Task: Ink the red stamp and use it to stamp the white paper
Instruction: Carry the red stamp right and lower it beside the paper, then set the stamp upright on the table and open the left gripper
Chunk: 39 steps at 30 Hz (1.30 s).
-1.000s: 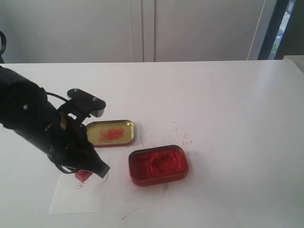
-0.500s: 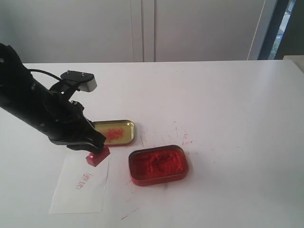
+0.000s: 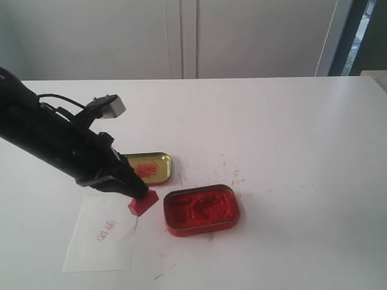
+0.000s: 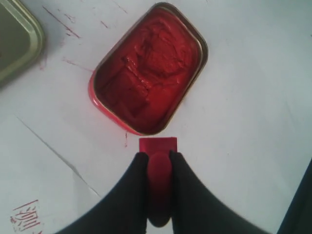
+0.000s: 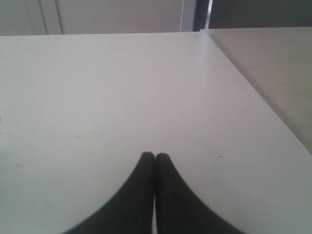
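Note:
My left gripper [image 3: 138,194] [image 4: 158,157] is shut on the knob of the red stamp [image 3: 143,202] [image 4: 158,147], whose block base hangs just beside the near end of the open tin of red ink paste [image 3: 202,209] [image 4: 148,68]. The white paper [image 3: 104,232] [image 4: 29,180] lies on the table to the left of the stamp and bears a small red stamped mark [image 3: 107,229] [image 4: 25,217]. My right gripper [image 5: 155,156] is shut with nothing in it, over bare white tabletop; the exterior view does not show it.
The gold tin lid [image 3: 149,167] [image 4: 14,41] with red smears lies behind the stamp, partly covered by my left arm. Red scribbles [image 3: 233,175] mark the tabletop around the tin. In the right wrist view a table edge [image 5: 253,95] runs well off to the right of that gripper.
My left gripper has lifted the stamp off the paper and carried it right, toward the ink tin. A red mark now shows on the paper.

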Tool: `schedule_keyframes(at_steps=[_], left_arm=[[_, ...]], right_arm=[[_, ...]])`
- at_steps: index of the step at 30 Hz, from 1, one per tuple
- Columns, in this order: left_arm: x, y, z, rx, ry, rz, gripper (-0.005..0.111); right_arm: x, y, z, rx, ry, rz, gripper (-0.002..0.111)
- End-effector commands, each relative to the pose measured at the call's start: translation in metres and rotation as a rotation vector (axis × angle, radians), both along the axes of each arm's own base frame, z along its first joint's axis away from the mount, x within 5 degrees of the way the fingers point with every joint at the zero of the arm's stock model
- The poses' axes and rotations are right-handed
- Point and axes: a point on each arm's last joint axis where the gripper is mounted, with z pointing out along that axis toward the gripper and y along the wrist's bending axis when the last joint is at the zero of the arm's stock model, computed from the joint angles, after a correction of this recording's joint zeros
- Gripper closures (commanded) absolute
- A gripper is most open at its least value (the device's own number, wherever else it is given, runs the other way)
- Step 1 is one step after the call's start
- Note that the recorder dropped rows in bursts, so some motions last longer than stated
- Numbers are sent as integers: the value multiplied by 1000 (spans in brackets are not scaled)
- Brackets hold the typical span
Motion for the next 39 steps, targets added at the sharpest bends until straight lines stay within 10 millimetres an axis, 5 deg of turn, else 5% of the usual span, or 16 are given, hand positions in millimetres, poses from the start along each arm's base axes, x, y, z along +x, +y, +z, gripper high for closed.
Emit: schedule_keyframes(at_steps=[1, 12, 39], left_arm=[[1, -3, -14, -17, 75, -51, 107], [7, -10, -52, -58, 200, -86, 107], [15, -11, -74, -33, 221, -28, 107]], right_arm=[[0, 0, 0, -2, -13, 4, 108], [0, 0, 0, -2, -13, 4, 108], [0, 0, 0, -2, -13, 4, 108]])
